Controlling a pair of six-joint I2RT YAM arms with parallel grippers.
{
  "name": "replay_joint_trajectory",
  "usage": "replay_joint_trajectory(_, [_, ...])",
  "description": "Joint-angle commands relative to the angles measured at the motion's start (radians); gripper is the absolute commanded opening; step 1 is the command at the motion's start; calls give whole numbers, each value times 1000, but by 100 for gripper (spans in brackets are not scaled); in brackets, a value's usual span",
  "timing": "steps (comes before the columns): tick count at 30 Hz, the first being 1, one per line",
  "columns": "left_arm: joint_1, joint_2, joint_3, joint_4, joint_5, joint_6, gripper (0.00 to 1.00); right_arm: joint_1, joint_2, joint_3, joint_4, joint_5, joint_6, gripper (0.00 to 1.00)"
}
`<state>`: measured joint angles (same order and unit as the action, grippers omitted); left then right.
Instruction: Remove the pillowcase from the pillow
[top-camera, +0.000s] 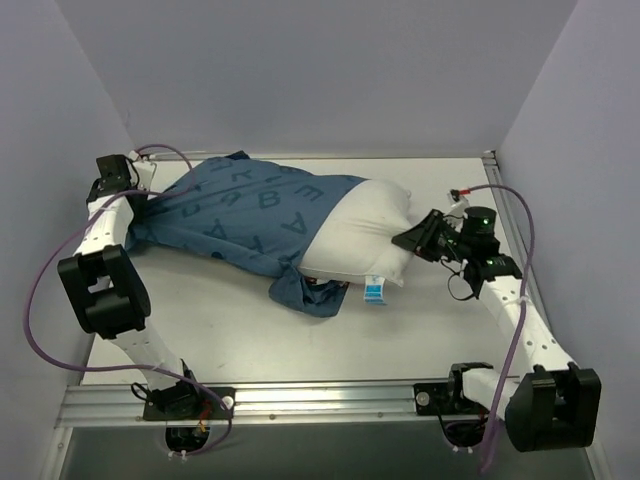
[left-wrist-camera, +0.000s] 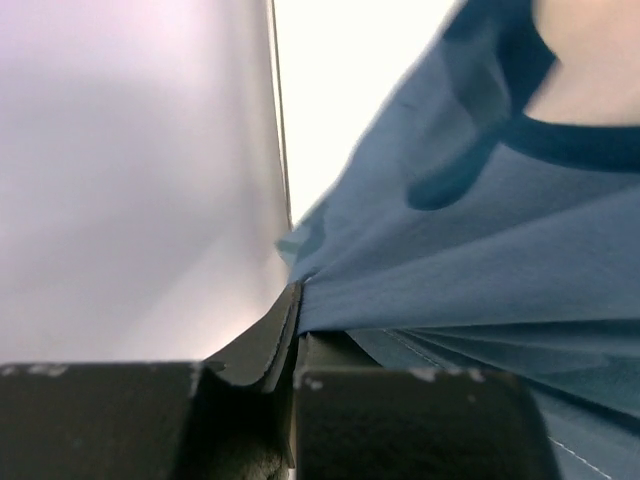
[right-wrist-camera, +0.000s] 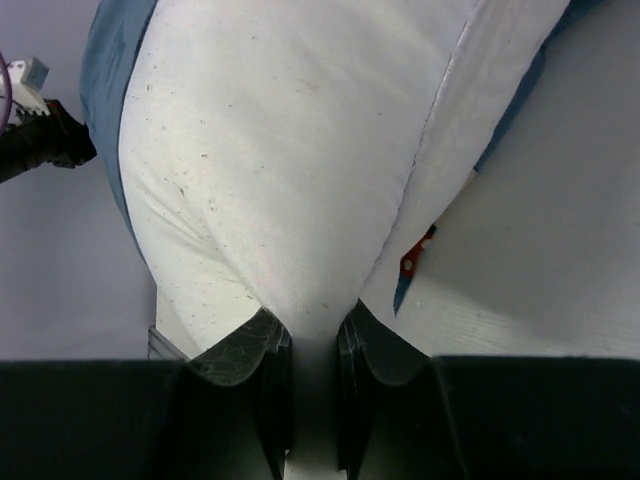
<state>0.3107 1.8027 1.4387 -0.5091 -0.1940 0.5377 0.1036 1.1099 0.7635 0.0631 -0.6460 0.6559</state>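
Across the middle of the table (top-camera: 250, 345), the pillowcase (top-camera: 235, 210) lies drawn out toward the left, and the right-hand part of the pillow (top-camera: 365, 235) is already bare outside its open mouth. The small blue-and-white tag (top-camera: 374, 291) shows at the pillow's near corner. The left gripper (left-wrist-camera: 295, 300) is clamped on the closed end of the cover, and in its wrist view blue cloth fans out of the pinched jaws in tight pleats, so the fabric looks to be under tension. The right gripper (right-wrist-camera: 312, 335) is closed on the pillow's exposed right end, with a fold of white cloth squeezed between its fingers (right-wrist-camera: 268, 350). These opposed holds make sense: one arm anchors the cushion while the other draws the cover off along its length, so the step in hand looks like the pull-apart, with most of the pillow not yet out. At the near side, the hem of the pillowcase is bunched in a dark fold (top-camera: 305, 298) partly under the pillow, and it may drag as the cover slides. There is little room on the left, where the left gripper sits close to the left wall (top-camera: 55, 130) at the table's far corner. The right arm has some bare table between it and the right edge (top-camera: 500, 200), so further separation probably has to come from that side. Open surface also runs toward the near rail (top-camera: 300, 398).
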Motion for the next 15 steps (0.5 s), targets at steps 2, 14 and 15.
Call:
replay_joint_trajectory(2, [48,59,193,129,-266,-15,2,-264,-139,-53,-52,91,-67,0])
replay_joint_trajectory(14, [-30,-64,158,-75,70,-97,74,5,-78,-194,122,175,31,0])
replay_joint_trajectory(15, [-36,-97,155,-97,121,-102,81,24,-62,-188,109,161,12,0])
